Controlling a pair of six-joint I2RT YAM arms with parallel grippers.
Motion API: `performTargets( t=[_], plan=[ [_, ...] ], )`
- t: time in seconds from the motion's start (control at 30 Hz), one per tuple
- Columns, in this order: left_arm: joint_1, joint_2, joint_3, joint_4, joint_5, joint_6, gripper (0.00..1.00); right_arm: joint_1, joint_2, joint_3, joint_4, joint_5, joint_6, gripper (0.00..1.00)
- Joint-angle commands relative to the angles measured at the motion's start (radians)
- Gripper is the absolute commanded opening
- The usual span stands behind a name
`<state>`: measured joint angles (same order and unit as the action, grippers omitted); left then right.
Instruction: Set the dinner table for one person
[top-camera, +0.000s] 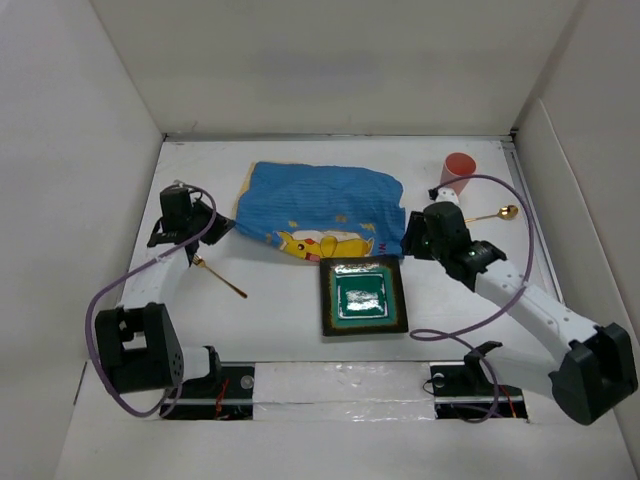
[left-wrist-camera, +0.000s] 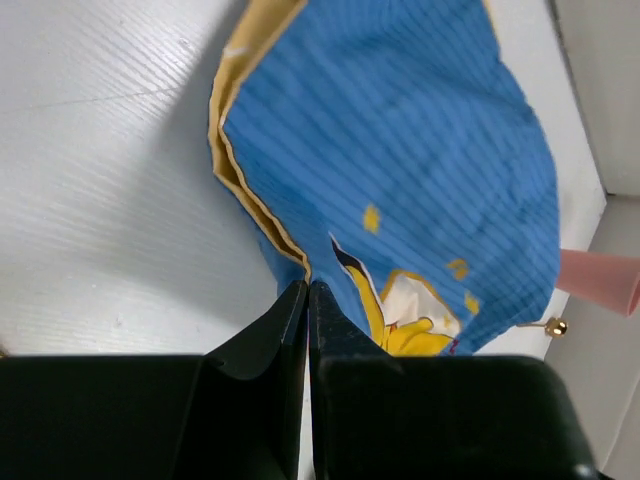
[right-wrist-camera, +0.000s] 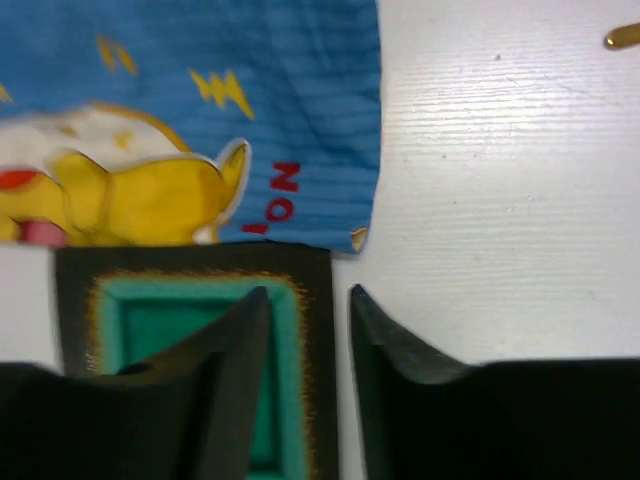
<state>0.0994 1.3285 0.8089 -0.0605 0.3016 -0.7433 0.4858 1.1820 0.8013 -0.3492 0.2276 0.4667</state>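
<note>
Holding my left gripper closed at the left edge of the blue mat and my right gripper parted above the green plate, I reach over the dinner table, lying flat beneath everything, its long axis unclear.

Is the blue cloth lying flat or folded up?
Mostly spread but rumpled: the mat has one edge curled over, yellow underside showing.

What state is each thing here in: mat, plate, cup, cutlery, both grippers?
cloth mat: rumpled, left edge folded over.
square plate: flat, empty.
red cup: tilt unclear.
gold spoon: lying flat.
gold utensil: lying flat, left of the plate.
left gripper: shut at the mat's folded edge.
right gripper: open above the plate's corner.
</note>
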Motion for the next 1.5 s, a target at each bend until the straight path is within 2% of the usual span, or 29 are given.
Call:
performTargets(
  t=[0.0, 0.07, 0.17, 0.23, 0.33, 0.4, 0.5, 0.67, 0.83, 1.03, 1.37, 1.47],
  plan=[
    [0.003, -0.146, -0.016, 0.064, 0.008, 0.018, 0.0, -0.002, -0.107, 0.039, -0.037, -0.008, 0.058, 0.52],
    [0.003, -0.187, -0.036, 0.025, 0.008, 0.025, 0.0, -0.013, -0.124, 0.047, -0.105, -0.02, 0.102, 0.62],
    [0.003, -0.224, -0.051, 0.004, 0.014, 0.033, 0.0, -0.035, -0.124, 0.026, -0.116, -0.088, 0.141, 0.7],
    [0.003, -0.235, -0.071, 0.001, 0.017, 0.036, 0.0, -0.047, -0.093, 0.001, -0.119, -0.097, 0.209, 0.71],
    [0.003, -0.236, -0.097, 0.002, 0.027, 0.038, 0.0, -0.099, -0.013, -0.011, -0.114, -0.137, 0.311, 0.7],
    [0.003, -0.236, -0.108, 0.007, 0.04, 0.039, 0.0, -0.153, 0.019, -0.023, -0.064, -0.259, 0.36, 0.7],
    [0.003, -0.233, -0.111, 0.007, 0.045, 0.047, 0.0, -0.179, 0.065, -0.025, 0.019, -0.321, 0.424, 0.7],
    [0.003, -0.226, -0.125, 0.011, 0.06, 0.055, 0.0, -0.199, 0.159, 0.009, 0.079, -0.321, 0.484, 0.68],
    [0.003, -0.216, -0.135, 0.022, 0.079, 0.055, 0.0, -0.223, 0.255, 0.007, 0.153, -0.393, 0.532, 0.64],
    [0.003, -0.207, -0.132, 0.024, 0.079, 0.062, 0.0, -0.223, 0.304, 0.009, 0.187, -0.366, 0.552, 0.55],
    [0.003, -0.206, -0.131, 0.024, 0.064, 0.067, 0.0, -0.234, 0.381, 0.039, 0.184, -0.392, 0.544, 0.5],
    [0.003, -0.209, -0.136, 0.021, 0.056, 0.067, 0.0, -0.234, 0.384, 0.038, 0.182, -0.396, 0.547, 0.46]
  ],
)
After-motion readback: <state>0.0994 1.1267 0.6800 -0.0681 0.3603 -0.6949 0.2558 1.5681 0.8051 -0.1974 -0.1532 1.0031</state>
